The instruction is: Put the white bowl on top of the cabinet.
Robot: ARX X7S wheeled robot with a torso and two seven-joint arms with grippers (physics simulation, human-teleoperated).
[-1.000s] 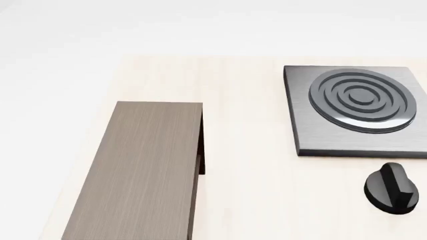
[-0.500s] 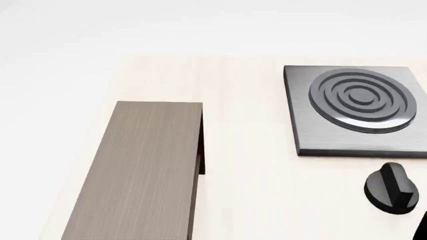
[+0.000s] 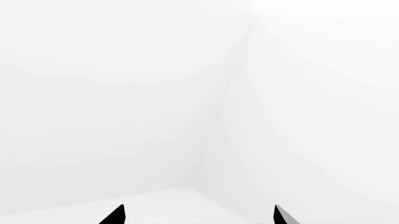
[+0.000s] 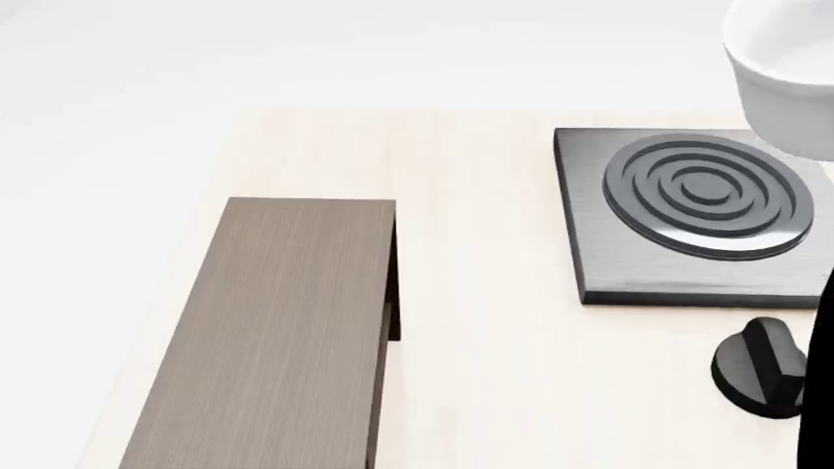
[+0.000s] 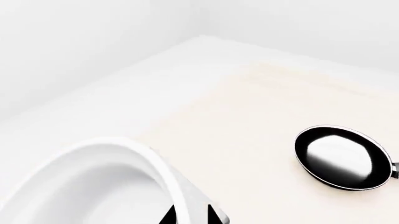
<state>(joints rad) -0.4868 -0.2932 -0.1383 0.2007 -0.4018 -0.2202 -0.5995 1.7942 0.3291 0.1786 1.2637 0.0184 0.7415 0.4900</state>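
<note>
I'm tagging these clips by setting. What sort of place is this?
Probably a bare, simulated kitchen counter. A pale wooden worktop holds a square grey stove plate with a black knob beside it. A black frying pan and a white bowl fit that reading.

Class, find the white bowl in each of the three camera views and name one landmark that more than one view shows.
Head view: the white bowl is at the upper right corner, cut off by the edge, above the stove plate.
Right wrist view: it fills the lower left, rim curving down to the right gripper.
Left wrist view: not in it; only white surroundings.
Shared landmark: the pale wooden tabletop, in the head and right wrist views.
</note>
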